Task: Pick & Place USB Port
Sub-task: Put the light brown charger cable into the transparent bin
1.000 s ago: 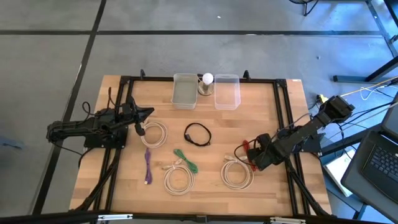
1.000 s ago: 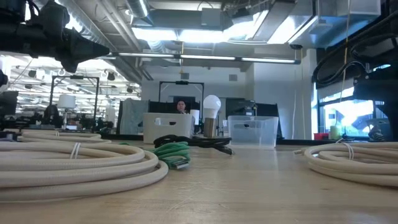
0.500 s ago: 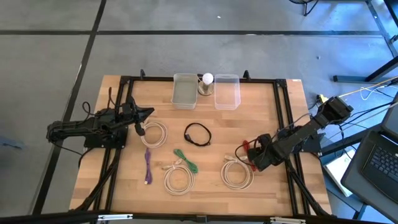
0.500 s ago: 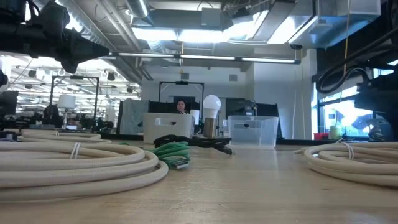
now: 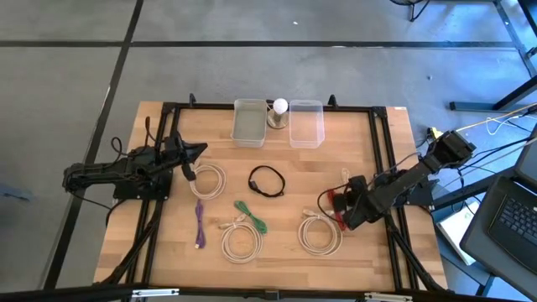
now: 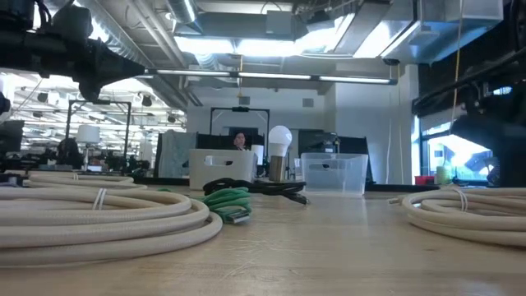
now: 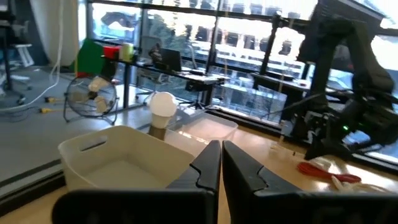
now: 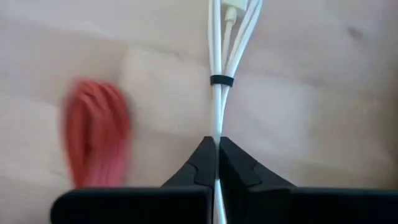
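Observation:
A thin white USB cable (image 8: 217, 56), bundled with a black tie (image 8: 217, 80), is in my right gripper (image 8: 217, 155), which is shut on it near the table's right side (image 5: 351, 195). One end of the cable (image 5: 345, 175) sticks out toward the far edge. A red cable (image 5: 329, 201) lies on the table right beside it and also shows in the right wrist view (image 8: 96, 134). My left gripper (image 5: 195, 153) is shut and empty above the table's left side. A whitish bin and a clear bin (image 5: 249, 122) (image 5: 306, 123) stand at the far edge. My right gripper pinches the white cable's bundled strands (image 8: 217, 127) between its two fingers, a little short of the black tie. The fingers come from above, slanting, and lie along the bundle, which runs straight out ahead of them. Whether the cable is clear of the table, I cannot tell.
A light bulb (image 5: 279, 107) stands between the bins. On the table lie beige cable coils (image 5: 208, 180) (image 5: 242, 242) (image 5: 319, 235), a black cable (image 5: 267, 180), a green cable (image 5: 250, 216) and a purple cable (image 5: 200, 222). A laptop (image 5: 512, 218) sits beyond the right edge.
My right gripper has risen a little and gone slightly toward the far edge, and has just shut on the white cable. The cable's end now sticks out toward the far edge, and more of the red cable shows beside the gripper.

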Motion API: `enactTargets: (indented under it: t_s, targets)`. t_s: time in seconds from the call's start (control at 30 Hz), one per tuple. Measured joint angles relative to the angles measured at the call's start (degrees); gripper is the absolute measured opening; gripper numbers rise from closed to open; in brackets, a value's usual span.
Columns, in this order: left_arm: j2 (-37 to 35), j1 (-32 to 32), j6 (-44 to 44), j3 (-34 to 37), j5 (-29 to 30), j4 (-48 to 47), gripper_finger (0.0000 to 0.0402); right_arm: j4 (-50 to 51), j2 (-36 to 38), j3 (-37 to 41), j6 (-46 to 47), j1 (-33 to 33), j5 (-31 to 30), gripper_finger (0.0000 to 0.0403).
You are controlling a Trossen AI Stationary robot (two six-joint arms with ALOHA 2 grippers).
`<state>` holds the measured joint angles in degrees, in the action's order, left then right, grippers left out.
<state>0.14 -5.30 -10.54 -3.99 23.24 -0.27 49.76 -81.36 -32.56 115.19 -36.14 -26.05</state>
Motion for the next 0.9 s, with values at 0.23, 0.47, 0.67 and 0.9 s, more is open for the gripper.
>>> enactTargets:
  t_s: [0.23,0.47,0.67,0.9]
  targets:
    - [0.0,0.0,-1.8,0.0,-0.4,0.0,0.0007,12.9,0.0,-3.0,-2.5,3.1,-34.7,0.0003]
    - [0.0,0.0,3.5,0.1,-5.5,1.4,0.0009,11.2,0.1,-13.7,-23.8,6.5,-45.2,0.0001]
    - [0.0,0.0,6.9,0.1,-6.2,1.9,0.0009,4.8,0.0,-21.8,-52.4,7.6,-47.4,0.0001]
    - [0.0,0.0,4.4,0.1,-6.2,2.9,0.0007,4.7,0.6,-26.0,-58.5,14.6,-36.9,0.0000]
